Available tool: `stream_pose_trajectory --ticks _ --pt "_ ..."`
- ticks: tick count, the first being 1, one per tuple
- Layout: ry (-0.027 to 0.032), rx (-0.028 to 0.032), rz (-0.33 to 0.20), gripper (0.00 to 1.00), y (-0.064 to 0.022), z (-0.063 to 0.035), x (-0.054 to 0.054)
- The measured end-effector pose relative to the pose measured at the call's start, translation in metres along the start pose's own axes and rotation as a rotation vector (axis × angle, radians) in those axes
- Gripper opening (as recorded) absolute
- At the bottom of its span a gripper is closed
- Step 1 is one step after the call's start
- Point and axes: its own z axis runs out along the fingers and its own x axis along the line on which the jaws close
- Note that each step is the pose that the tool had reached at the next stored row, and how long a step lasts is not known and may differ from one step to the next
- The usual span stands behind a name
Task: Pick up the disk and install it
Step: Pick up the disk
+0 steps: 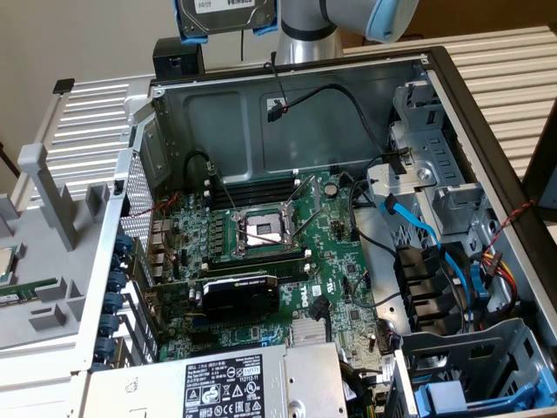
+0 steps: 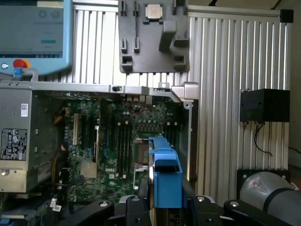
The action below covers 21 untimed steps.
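Flat rectangular silver-metal disk (image 1: 222, 16) (image 2: 164, 174) was held off the work surface, above the rear wall of the open grey steel computer case (image 1: 261, 113), at the top edge of the exterior view beside the grey robot arm (image 1: 305, 30). Its broad face with the white barcode label (image 1: 213, 7) was turned toward the exterior camera, so the drive stood on edge rather than lying flat. Bright blue plastic rails (image 1: 195, 33) framed its two sides, and its lower edge ran roughly level across the view. The upper part was cut off by the frame, so the long axis could not be settled there. In the wrist view the disk appeared edge-on as a narrow blue strip, projecting away from the black gripper (image 2: 164, 195) toward the green motherboard (image 2: 117, 136) inside the case. The rail end carried a darker blue tab. The gripper was closed on the disk, with one black finger (image 2: 188, 192) pressed to each broad face. The metal drive cage (image 1: 435, 200) sat inside the case on the exterior view's right, well apart from the disk.
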Motion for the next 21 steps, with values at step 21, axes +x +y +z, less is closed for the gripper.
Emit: stream_pose_trajectory --ticks 21 --pt "0.0048 -0.0001 0.0 0.37 -0.0468 -0.0184 0.029"
